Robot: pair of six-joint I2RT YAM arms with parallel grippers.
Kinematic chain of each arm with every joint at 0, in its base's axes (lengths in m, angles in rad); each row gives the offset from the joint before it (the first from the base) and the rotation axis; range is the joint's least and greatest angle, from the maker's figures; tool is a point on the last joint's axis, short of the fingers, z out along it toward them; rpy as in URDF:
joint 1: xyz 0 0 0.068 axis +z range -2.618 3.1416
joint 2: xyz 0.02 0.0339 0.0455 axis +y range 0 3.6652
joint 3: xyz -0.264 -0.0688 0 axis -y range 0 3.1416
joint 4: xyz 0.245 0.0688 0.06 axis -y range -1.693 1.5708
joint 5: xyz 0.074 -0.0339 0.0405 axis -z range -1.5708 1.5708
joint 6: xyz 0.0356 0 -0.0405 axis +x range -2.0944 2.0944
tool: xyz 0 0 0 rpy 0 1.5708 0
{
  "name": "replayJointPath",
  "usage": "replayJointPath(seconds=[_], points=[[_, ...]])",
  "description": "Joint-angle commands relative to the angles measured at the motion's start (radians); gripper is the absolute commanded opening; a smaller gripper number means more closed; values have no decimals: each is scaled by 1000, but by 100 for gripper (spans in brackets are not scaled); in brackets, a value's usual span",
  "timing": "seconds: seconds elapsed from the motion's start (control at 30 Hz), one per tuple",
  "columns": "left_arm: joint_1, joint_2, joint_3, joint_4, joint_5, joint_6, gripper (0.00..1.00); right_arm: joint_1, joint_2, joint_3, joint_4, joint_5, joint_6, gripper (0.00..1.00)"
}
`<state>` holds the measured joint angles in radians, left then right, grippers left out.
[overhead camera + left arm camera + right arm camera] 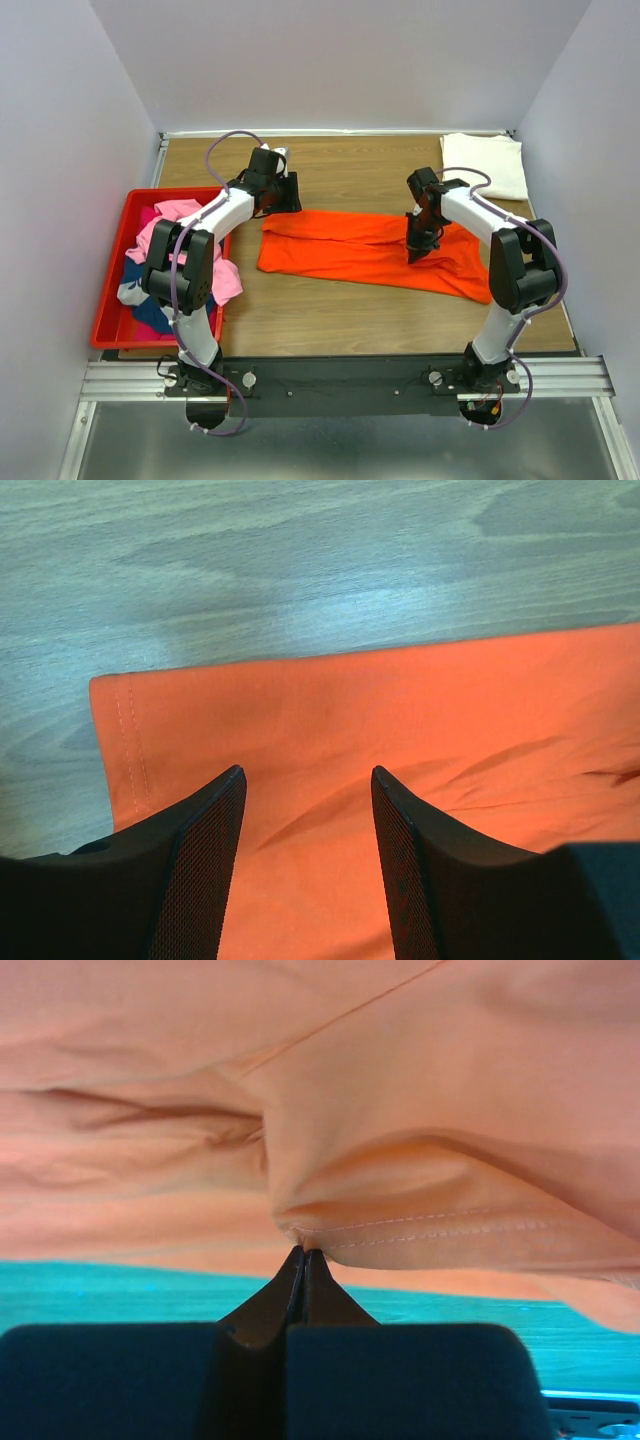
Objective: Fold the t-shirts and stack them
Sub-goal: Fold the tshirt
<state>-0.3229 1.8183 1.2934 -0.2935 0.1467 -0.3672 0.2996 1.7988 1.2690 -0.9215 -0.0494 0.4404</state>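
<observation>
A bright orange t-shirt [360,250] lies spread across the middle of the table, folded into a long band. My left gripper [284,196] hovers open over its left end. In the left wrist view its two fingers [308,772] straddle bare orange cloth [400,700] near the stitched hem, gripping nothing. My right gripper [418,250] is down on the shirt's right part. In the right wrist view its tips [303,1252] are shut on a pinch of the stitched hem [420,1225]. A cream-white t-shirt [485,165] lies folded at the back right corner.
A red plastic bin [108,310] stands at the left table edge, holding a heap of pink [172,222] and dark blue [150,315] t-shirts. Grey walls close in the table on three sides. Bare wood [350,170] shows behind and in front of the orange shirt.
</observation>
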Motion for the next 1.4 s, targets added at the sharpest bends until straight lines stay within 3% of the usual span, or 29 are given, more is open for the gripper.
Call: replayJointPath(seconds=[0.0,0.23,0.4,0.53,0.57,0.67,0.8,1.0,1.37], points=[[-4,1,-14,-19,-1,7,61,-1,4,10,-39,-92,18,0],[-4,6,-13,-22,-4,7,61,1,-1,4,-56,-118,34,2],[-4,15,-3,-26,-4,10,61,6,-4,6,-63,-138,41,12],[-4,21,-3,-18,-4,10,61,7,-21,29,-68,-126,47,40],[-4,32,3,-12,-1,10,61,7,-27,53,-68,-89,55,51],[-4,64,23,2,17,-1,61,3,-23,107,-70,18,66,62],[-4,95,61,10,24,-16,61,-56,19,197,-48,69,49,63],[-4,105,46,-9,4,-30,61,-255,83,279,56,79,8,66],[1,130,-35,24,-9,-47,61,-477,163,296,144,56,-51,68]])
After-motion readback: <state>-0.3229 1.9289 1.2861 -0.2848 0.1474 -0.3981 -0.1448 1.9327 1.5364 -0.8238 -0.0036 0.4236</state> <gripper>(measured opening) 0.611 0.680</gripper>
